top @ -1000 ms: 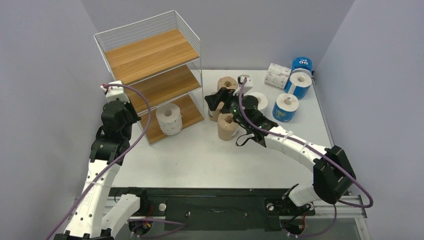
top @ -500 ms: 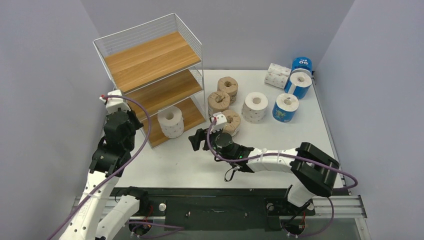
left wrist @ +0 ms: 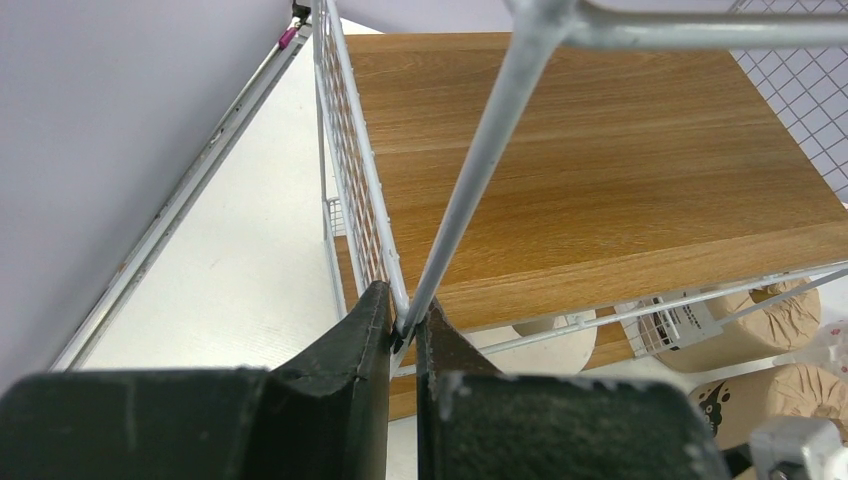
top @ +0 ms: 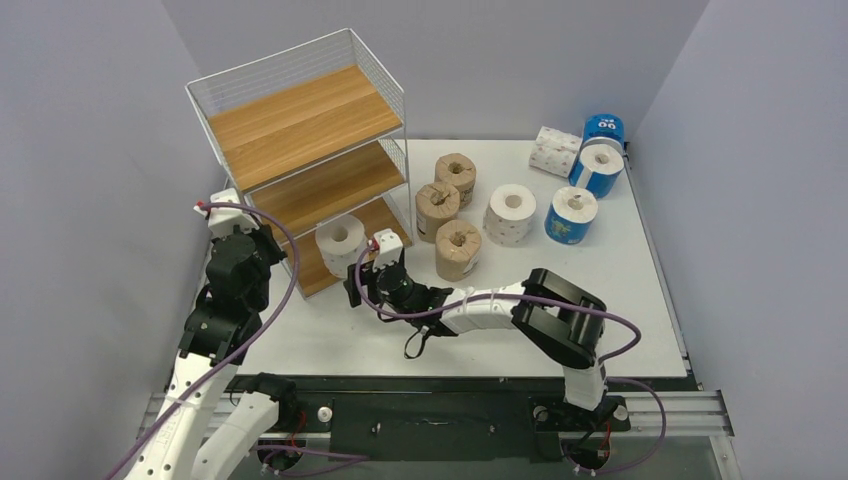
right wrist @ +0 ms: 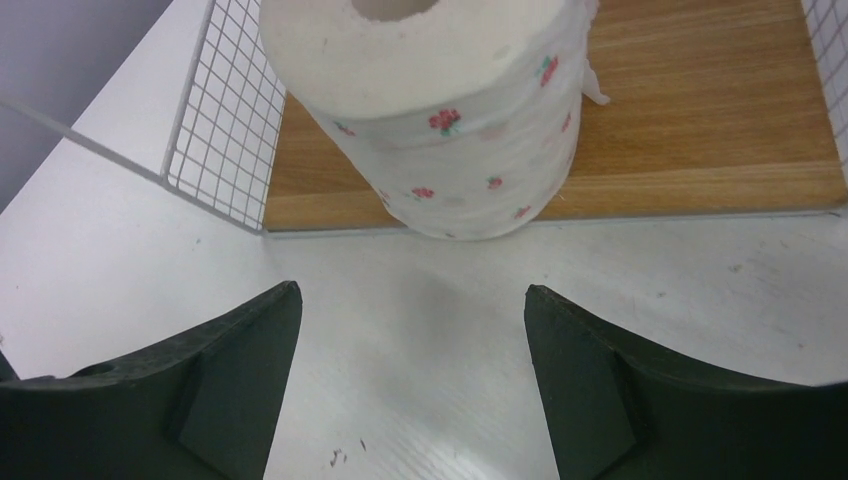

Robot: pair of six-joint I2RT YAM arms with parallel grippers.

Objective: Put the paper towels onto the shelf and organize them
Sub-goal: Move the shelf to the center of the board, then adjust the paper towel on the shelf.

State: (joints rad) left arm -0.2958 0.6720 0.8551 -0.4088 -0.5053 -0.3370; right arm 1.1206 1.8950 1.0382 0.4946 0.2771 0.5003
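The shelf (top: pixel 300 110), white wire with wooden boards, stands at the back left. One white flowered roll (top: pixel 340 243) sits at the front edge of its bottom board, jutting slightly over it; it fills the top of the right wrist view (right wrist: pixel 440 110). My right gripper (top: pixel 358 285) is open and empty above the table just in front of that roll (right wrist: pixel 410 300). My left gripper (top: pixel 262 240) is shut on the shelf's front-left corner wire (left wrist: pixel 405 325). Three brown rolls (top: pixel 457 248), a white roll (top: pixel 511 212) and blue rolls (top: pixel 571 214) stand on the table.
A white flowered roll (top: pixel 556 150) lies on its side at the back right beside two blue rolls (top: pixel 601 160). The grey walls close in on the left, back and right. The right arm stretches low across the table's front.
My right arm has swung from the brown rolls leftward and down to the front of the shelf's bottom tier, gripper open. The shelf shifted slightly and my left gripper stayed on its corner.
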